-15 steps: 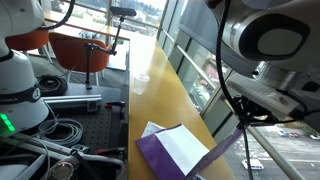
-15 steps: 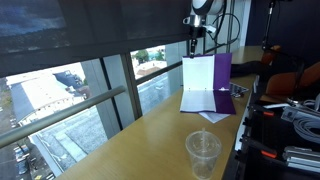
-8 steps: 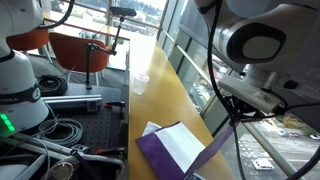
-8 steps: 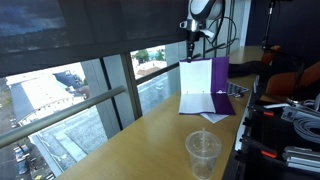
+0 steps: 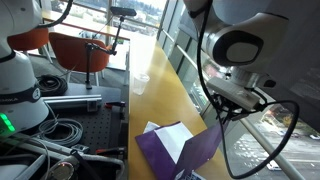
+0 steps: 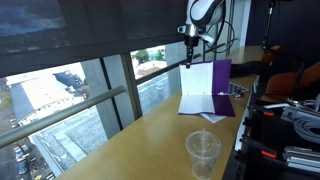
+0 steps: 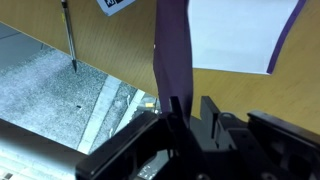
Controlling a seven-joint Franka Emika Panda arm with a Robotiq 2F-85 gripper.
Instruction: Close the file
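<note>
Compared with 1 second ago, the robot arm [image 5: 240, 45] has swung further into the exterior view from the right, and the raised cover [image 5: 205, 150] it held now leans more over the pages; the counter and the things on it look unchanged.

On a long wooden counter [image 6: 150, 130] beside a window [image 6: 70, 85] lies the purple file [image 6: 205, 98], open; its lower half rests flat on the wood with white sheets [image 7: 245, 35] showing, while the other cover stands nearly upright.

The gripper [image 7: 185, 105] is opening around the top edge of that raised cover; in the wrist view the 2 fingers [image 7: 207, 110] are on either side of the thin purple strip. In both exterior views the gripper [image 6: 190, 48] sits directly above the file [image 5: 160, 150], at the cover's upper edge.

1 clear plastic cup [image 6: 202, 152] stands on the counter, well apart from the file; a thin dark rod [image 7: 68, 35], possibly a pen, lies on the wood near the counter's window-side edge.
</note>
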